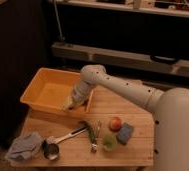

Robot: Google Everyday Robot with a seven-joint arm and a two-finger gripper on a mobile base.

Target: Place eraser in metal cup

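Observation:
The metal cup [50, 150] sits at the front left of the wooden table [133, 107], its long handle [70, 134] pointing back and to the right. My gripper [71, 104] hangs at the near right corner of the yellow bin [40, 85], at the end of the white arm [123, 87], well behind and to the right of the cup. The eraser is hidden from view.
A grey cloth [24, 146] lies left of the cup. A green-handled tool [91, 134], a small green cup [109, 142], a reddish round fruit [115, 123] and a blue sponge [124, 133] crowd the front middle. Dark shelving stands behind the table.

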